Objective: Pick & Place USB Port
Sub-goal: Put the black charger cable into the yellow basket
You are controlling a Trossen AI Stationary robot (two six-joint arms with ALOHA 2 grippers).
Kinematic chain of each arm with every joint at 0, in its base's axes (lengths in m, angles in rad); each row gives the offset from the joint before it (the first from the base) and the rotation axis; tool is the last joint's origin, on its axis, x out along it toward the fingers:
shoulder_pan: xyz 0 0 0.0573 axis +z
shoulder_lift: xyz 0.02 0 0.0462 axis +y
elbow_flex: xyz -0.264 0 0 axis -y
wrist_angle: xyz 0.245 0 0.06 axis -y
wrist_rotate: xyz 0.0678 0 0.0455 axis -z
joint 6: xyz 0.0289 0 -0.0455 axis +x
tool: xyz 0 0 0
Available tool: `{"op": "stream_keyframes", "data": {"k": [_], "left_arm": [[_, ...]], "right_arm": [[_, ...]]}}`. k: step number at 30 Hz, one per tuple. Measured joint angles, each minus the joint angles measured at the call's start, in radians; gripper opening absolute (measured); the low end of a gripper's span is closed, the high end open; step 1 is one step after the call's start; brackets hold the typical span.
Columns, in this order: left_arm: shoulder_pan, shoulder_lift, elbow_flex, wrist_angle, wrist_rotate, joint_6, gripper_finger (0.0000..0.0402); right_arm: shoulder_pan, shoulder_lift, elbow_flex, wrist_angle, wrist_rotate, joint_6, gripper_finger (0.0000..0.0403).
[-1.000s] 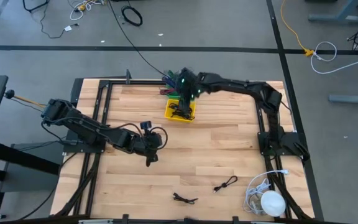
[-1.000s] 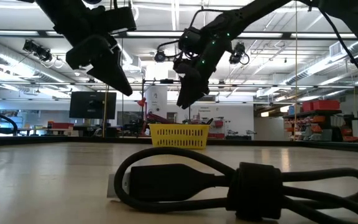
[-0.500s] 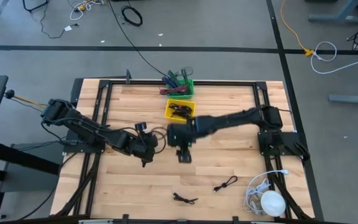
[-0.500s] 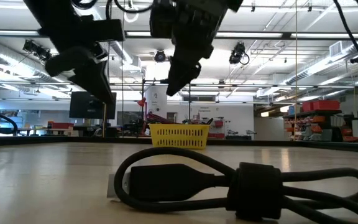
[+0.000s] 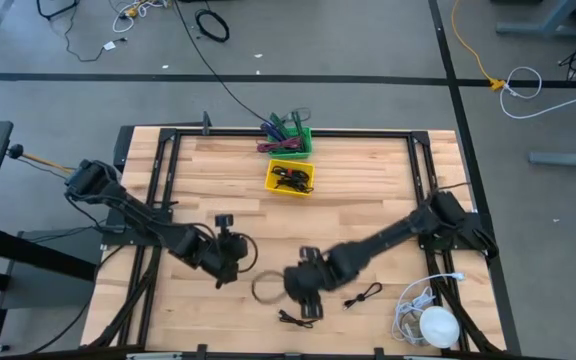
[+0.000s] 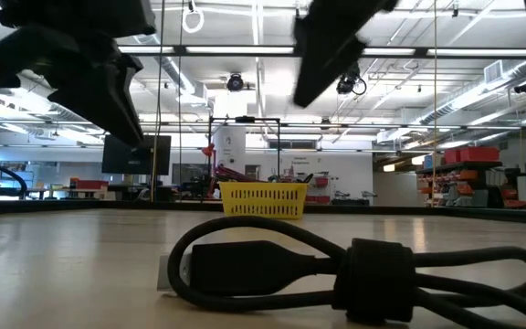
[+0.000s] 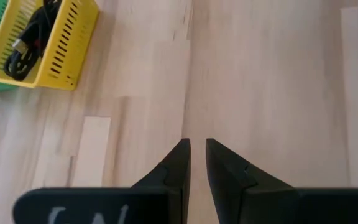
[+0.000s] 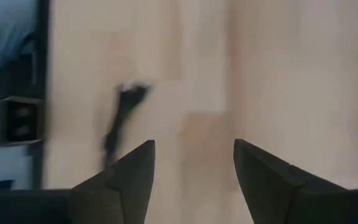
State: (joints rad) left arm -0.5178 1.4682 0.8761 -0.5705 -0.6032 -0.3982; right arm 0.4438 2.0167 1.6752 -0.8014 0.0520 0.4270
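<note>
Two short black USB cables lie flat on the wooden table near its near edge, one [image 5: 298, 320] below my right gripper and one [image 5: 363, 295] to its right. One cable [image 6: 336, 265] fills the front of the low view. My right gripper [image 5: 304, 292] hovers above the near cables, open and empty. In the right wrist view a blurred cable [image 8: 120, 121] lies ahead of the open gripper [image 8: 194, 155]. My left gripper [image 5: 223, 265] is nearly shut and empty above bare wood at the near left [image 7: 197, 146].
A yellow bin [image 5: 290, 177] holding black cables stands at the far middle, with a green bin [image 5: 293, 135] behind it. The yellow bin also shows in the left wrist view [image 7: 39, 40]. A white lamp and cord [image 5: 430, 318] lie at the near right corner.
My right gripper has swept from above the yellow bin at the far edge across the middle of the table toward the near edge, and now hangs over the near cables. My left gripper has drifted a little toward the near left. The cables have stayed where they were.
</note>
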Motion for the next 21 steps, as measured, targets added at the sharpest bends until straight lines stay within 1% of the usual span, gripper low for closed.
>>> {"op": "stream_keyframes", "data": {"k": [4, 9, 13, 16, 21], "left_arm": [[-0.025, 0.0, 0.0, 0.001, 0.0, -0.052, 0.0055], [-0.061, 0.0, 0.0, 0.029, 0.0, -0.11, 0.0055], [-0.09, 0.0, 0.0, 0.088, 0.0, -0.116, 0.0055], [-0.114, 0.0, 0.0, 0.133, -0.001, -0.117, 0.0055], [-0.146, 0.0, 0.0, 0.201, -0.001, -0.115, 0.0055]], "right_arm": [[0.087, 0.0, 0.0, -0.003, 0.015, 0.149, 0.0219], [0.199, 0.0, 0.0, -0.017, 0.129, 0.292, 0.0219], [0.261, 0.0, 0.0, -0.122, 0.203, 0.436, 0.0219], [0.294, 0.0, 0.0, -0.211, 0.241, 0.543, 0.0219], [0.346, 0.0, 0.0, -0.264, 0.317, 0.617, 0.0219]]}}
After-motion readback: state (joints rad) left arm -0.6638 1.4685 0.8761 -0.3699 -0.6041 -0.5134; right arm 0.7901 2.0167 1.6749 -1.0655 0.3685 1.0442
